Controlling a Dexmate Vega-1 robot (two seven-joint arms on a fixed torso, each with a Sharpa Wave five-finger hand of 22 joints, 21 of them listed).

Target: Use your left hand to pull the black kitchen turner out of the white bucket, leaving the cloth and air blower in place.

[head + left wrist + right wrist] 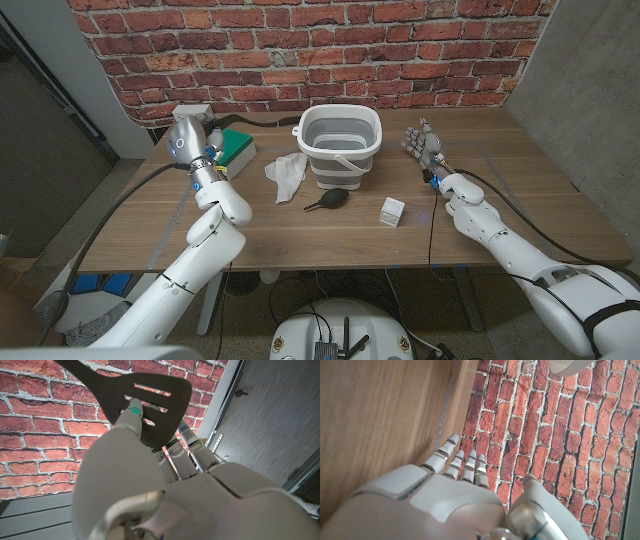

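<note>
The left hand (165, 460) grips the black kitchen turner (150, 400), whose slotted blade shows against the brick wall in the left wrist view; its handle is cut off. In the head view the turner is hard to make out. The white bucket (339, 140) sits mid-table, the cloth (286, 173) at its 9 o'clock, the air blower (328, 199) at 6. The right hand (422, 142) stands open, holding nothing, at the bucket's 3 o'clock.

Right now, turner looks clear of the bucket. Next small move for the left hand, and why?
Probably lower the left hand toward bare table on its own side and set the turner down. The wrist view shows the turner held in its fingers, up against the brick wall. The cloth and blower lie beside the bucket, so stay clear of them.
</note>
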